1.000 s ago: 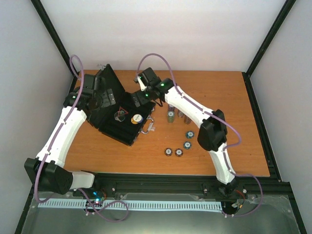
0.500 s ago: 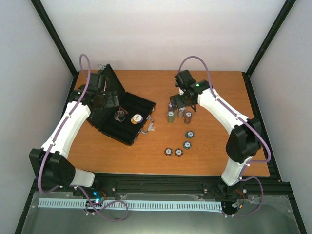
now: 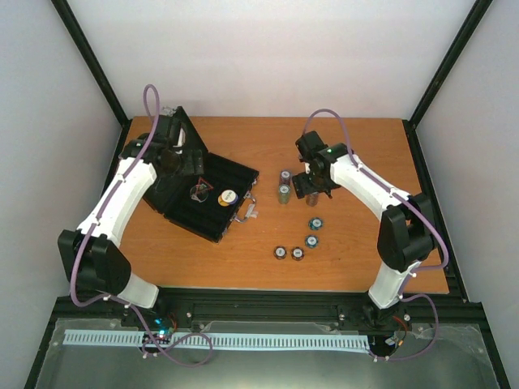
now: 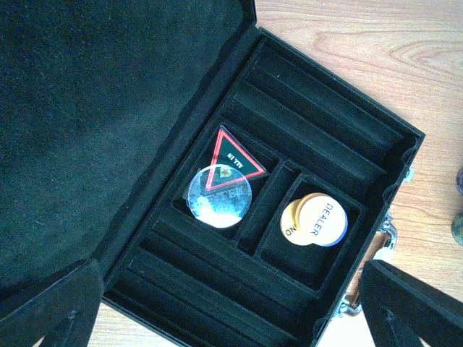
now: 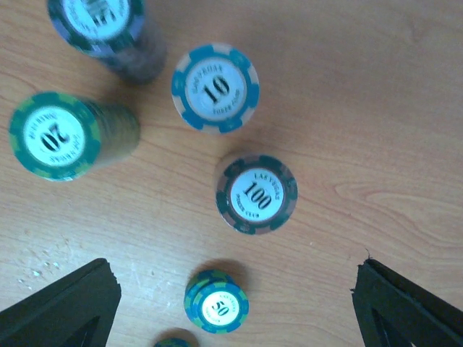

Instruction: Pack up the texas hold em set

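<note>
The black case (image 3: pixel 212 212) lies open at the left, its lid (image 3: pixel 180 128) raised. In its tray sit a dark triangular token (image 4: pixel 233 154) partly under a clear disc (image 4: pixel 215 204), and stacked dealer discs (image 4: pixel 319 219). My left gripper (image 4: pixel 231 318) hovers open over the tray, holding nothing; from above the left gripper (image 3: pixel 178 162) sits by the lid. My right gripper (image 5: pixel 231 311) hangs open over the striped chip stacks: the 100 stack (image 5: pixel 257 194), the 10 stack (image 5: pixel 215 88), the 20 stack (image 5: pixel 54 135) and a low 50 stack (image 5: pixel 216 301) between the fingers. The right gripper (image 3: pixel 311 185) touches none.
More chip stacks stand on the wooden table (image 3: pixel 381 243): two near the case handle (image 3: pixel 284 185) and several low ones nearer the front (image 3: pixel 297 253). The case's silver handle (image 3: pixel 248 211) faces the chips. Black frame posts edge the table.
My right arm has swung from over the case to the right, above the chip stacks. The left arm has stayed by the raised lid.
</note>
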